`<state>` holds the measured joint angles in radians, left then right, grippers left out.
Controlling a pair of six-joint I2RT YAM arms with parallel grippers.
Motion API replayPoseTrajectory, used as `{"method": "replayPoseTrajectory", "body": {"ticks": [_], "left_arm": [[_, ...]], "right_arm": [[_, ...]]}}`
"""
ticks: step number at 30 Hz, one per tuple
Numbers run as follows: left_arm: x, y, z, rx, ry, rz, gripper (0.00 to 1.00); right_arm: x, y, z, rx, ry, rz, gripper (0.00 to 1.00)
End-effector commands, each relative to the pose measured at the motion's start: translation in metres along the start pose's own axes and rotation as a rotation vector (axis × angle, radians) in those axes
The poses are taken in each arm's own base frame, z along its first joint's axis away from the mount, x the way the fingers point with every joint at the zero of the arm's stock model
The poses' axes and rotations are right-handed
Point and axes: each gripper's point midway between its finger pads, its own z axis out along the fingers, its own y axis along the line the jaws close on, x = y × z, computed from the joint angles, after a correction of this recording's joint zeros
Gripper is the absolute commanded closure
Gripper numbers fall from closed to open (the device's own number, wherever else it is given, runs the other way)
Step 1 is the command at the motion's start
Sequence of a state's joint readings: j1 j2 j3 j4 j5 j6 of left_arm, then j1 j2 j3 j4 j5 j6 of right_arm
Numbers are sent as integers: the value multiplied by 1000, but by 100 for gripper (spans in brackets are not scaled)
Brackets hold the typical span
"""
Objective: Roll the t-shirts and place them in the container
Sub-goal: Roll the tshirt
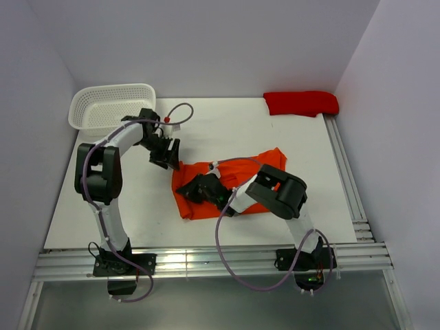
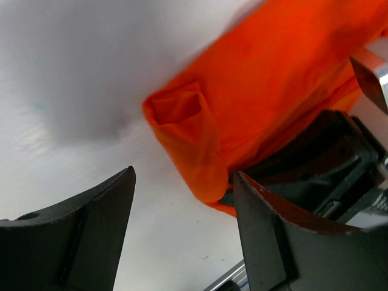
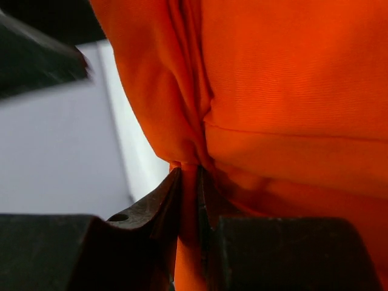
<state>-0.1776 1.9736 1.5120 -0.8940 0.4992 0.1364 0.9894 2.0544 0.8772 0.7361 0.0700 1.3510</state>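
Observation:
An orange t-shirt (image 1: 237, 180) lies bunched and partly folded in the middle of the white table. My right gripper (image 1: 194, 190) lies low over its left part and is shut on a fold of the orange fabric (image 3: 190, 182). My left gripper (image 1: 166, 157) hovers open just beyond the shirt's upper left corner; between its fingers I see bare table and a rolled-over edge of the shirt (image 2: 188, 133). A second, red rolled t-shirt (image 1: 301, 103) lies at the back right of the table.
A white plastic basket (image 1: 112, 104) stands at the back left, behind the left arm. A metal rail (image 1: 347, 179) runs along the table's right edge and another along the front. Grey walls close in on three sides.

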Motion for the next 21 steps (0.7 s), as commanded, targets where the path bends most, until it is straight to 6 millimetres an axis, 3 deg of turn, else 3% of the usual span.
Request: {"method": "replayPoseTrajectory", "body": {"ticks": [1,5,9,12,14,15,16,17,18,19,21], "left_arm": [[-2,-17,7,110,-64,54,29],[4,-7,27,105,-63,4,32],[-5,4,35,56,-89,-38,41],[-17,6,31,24,-109,-58,60],[-21,8,30,-21,-103,-52,81],[-22,9,28,-38,-103,-46,88],[-22,11,29,-64,-95,-46,97],[-23,7,28,-72,-92,-72,100],[-23,7,28,-84,-90,-72,100],[-24,8,25,-104,-93,-69,100],[-22,6,25,-122,-78,-59,100]], "right_arm": [[10,-1,0,-93,49,140,83],[9,-4,1,-116,46,187,83],[9,-11,2,-80,47,160,83],[8,-10,0,-27,46,106,78],[10,-9,0,4,47,71,70],[9,-21,-1,65,37,33,67],[6,-10,-2,61,28,15,64],[8,-9,-3,79,26,-9,59],[10,-23,-6,153,32,-52,57],[5,-11,-6,153,0,-73,56],[11,-19,-14,234,6,-137,54]]}}
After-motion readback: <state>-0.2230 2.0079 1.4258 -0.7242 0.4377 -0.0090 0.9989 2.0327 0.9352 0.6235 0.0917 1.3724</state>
